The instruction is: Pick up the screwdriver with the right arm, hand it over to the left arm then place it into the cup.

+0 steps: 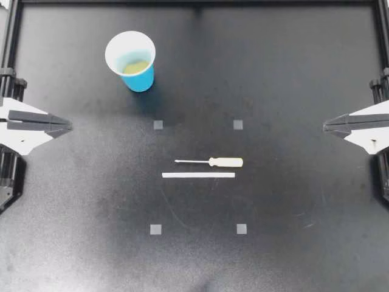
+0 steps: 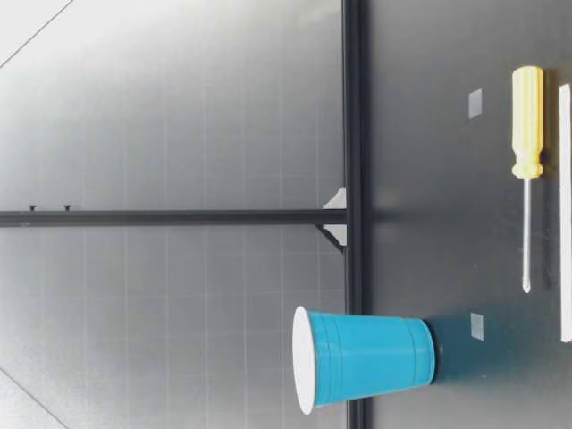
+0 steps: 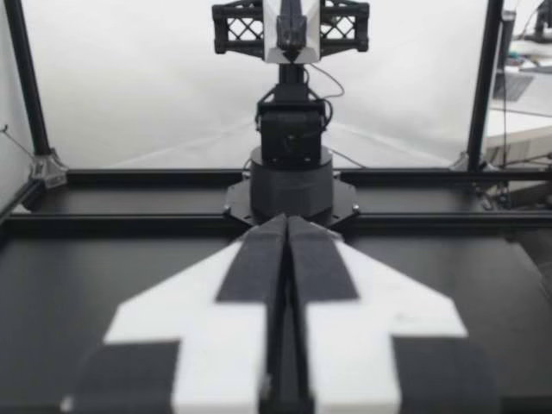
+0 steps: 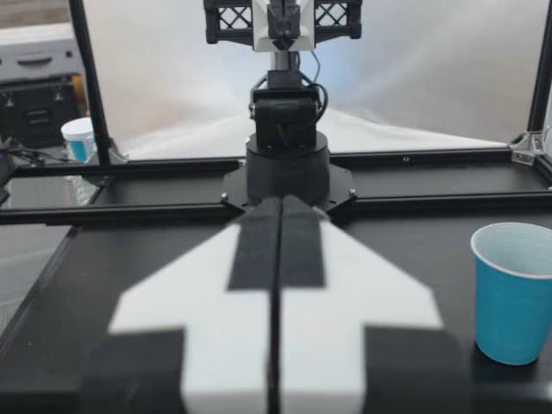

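Observation:
A screwdriver with a pale yellow handle lies flat near the table's middle, its shaft pointing toward my left arm's side; the low view shows the screwdriver lying on the table. A blue cup stands upright at the back left, seen too as the cup in the low view and the cup in the right wrist view. My left gripper rests shut at the left edge, far from both. My right gripper rests shut at the right edge. Neither holds anything.
A white strip lies just in front of the screwdriver. Small grey squares, such as one square, mark a rectangle around the middle. A black frame rail runs along the table's back edge.

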